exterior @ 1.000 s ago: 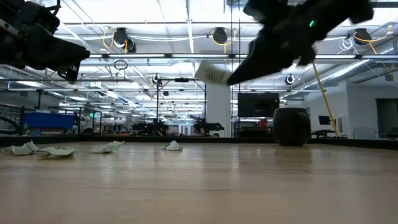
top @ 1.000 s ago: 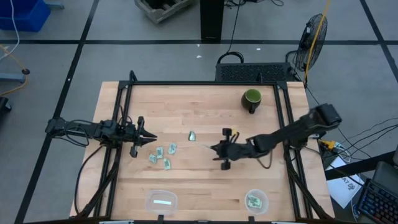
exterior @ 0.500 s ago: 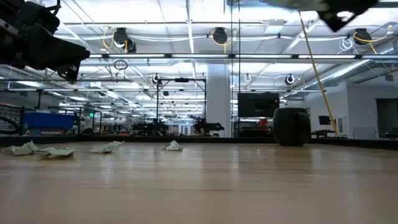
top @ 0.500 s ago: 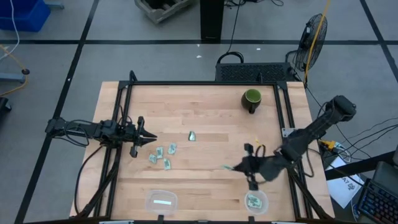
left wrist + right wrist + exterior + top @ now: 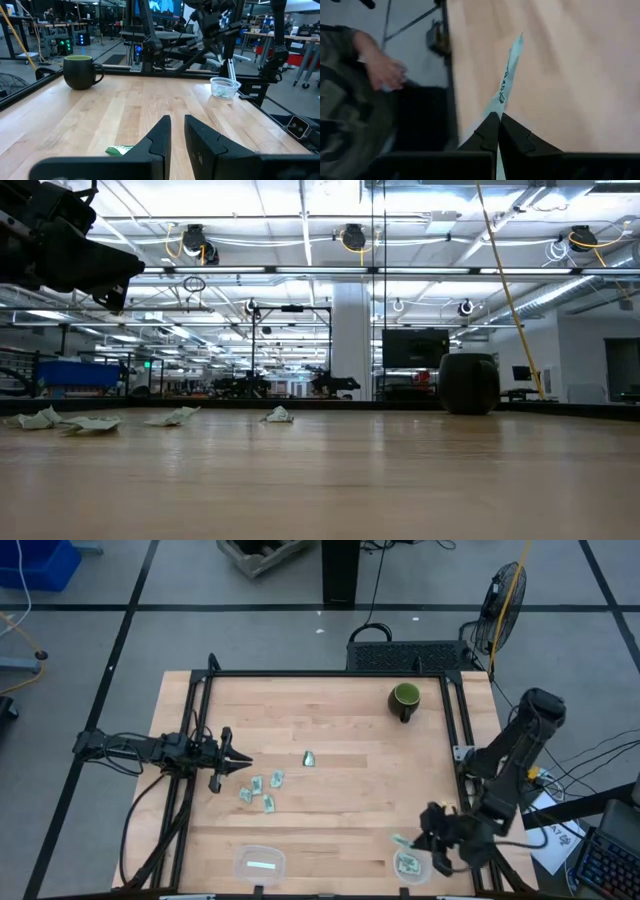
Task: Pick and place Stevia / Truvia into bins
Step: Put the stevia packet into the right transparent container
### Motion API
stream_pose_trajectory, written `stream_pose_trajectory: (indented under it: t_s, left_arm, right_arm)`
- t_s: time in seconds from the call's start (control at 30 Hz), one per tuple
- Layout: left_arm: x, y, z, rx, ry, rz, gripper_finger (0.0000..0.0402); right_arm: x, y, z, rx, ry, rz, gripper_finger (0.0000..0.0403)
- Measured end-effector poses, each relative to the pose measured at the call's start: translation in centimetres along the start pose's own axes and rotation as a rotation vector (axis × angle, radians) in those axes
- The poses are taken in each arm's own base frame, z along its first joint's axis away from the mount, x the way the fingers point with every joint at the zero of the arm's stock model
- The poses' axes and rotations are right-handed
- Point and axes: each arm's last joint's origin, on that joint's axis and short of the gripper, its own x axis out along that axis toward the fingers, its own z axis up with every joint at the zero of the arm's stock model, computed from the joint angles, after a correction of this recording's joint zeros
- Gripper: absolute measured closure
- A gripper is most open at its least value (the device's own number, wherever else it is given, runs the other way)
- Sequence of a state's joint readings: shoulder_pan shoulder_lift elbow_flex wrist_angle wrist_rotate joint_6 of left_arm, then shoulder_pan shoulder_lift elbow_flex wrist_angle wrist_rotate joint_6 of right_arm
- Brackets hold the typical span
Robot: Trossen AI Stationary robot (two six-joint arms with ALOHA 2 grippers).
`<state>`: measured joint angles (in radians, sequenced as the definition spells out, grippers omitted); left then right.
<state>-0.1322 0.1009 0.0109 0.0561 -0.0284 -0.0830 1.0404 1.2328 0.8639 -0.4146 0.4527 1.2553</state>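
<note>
Several pale green sachets lie flat left of the table's middle, and one more lies farther right. They also show in the low view. My right gripper hovers over the round clear bin near the table's near right corner, shut on a sachet. That bin holds sachets. The rounded-rectangular bin holds none. My left gripper waits at the table's left side, its fingers a narrow gap apart. My right gripper pinches the sachet by one end between its two fingers. The rest of the sachet sticks out ahead of the fingertips, seen edge-on. It is lifted clear of the table, above the round bin.
A dark green mug stands near the far right corner. A person's hand shows beyond the table's near edge, close to the round bin. Bare wood lies between the sachets and the right side.
My right gripper has carried the sachet from the table's middle toward the near right corner and now hangs over the round bin. It has passed out of the low view. The sachets on the table have not moved.
</note>
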Motion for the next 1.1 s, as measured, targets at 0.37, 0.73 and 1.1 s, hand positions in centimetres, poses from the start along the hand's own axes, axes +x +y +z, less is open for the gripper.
stream_pose_trajectory:
  t_s: [0.37,0.73,1.1]
  left_arm:
    - [0.0,0.0,0.0,0.000,0.000,-0.001,0.0344]
    - [0.0,0.0,0.0,0.000,0.000,-0.001,0.0344]
    - [0.0,0.0,0.0,0.000,0.000,-0.001,0.0344]
  right_arm:
    - [1.0,1.0,-3.9,0.289,0.077,-0.011,0.0403]
    - [4.4,1.2,-6.2,0.455,0.221,-0.068,0.0403]
    - [4.6,1.6,-6.0,0.439,0.159,-0.029,0.0396]
